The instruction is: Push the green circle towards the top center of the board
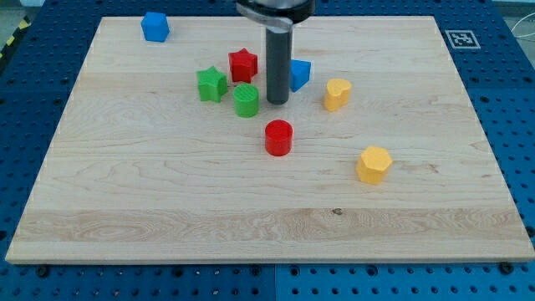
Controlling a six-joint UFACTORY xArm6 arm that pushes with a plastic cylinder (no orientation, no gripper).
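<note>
My tip (pixel 277 102) rests on the wooden board (pixel 167 209) just to the view's right of the green circle (pixel 247 100), close beside it, though I cannot tell whether the 2 touch. I carry no jaws at all, only a bare dark rod, so nothing is clasped or let go here. The green circle sits a little left of the board's middle line and in its upper half. 8 blocks are on the board in all. Just above the green circle, toward the view's top, stands a red star (pixel 243 64), and up and to its left, close by, a green star (pixel 212 84); these 2 crowd the near side of the way toward the top centre. Behind my rod, partly hidden by it, a blue block (pixel 299 73) shows at the view's right, its shape unclear. Farther right lies a yellow block (pixel 337 94), rounded and notched, perhaps a heart. Below my tip stands a red cylinder (pixel 278 138), apart from the green circle. Well off toward the view's lower right sits a yellow hexagon-like block (pixel 374 165). Near the top left corner, well apart from everything, is another blue block (pixel 155 27).
</note>
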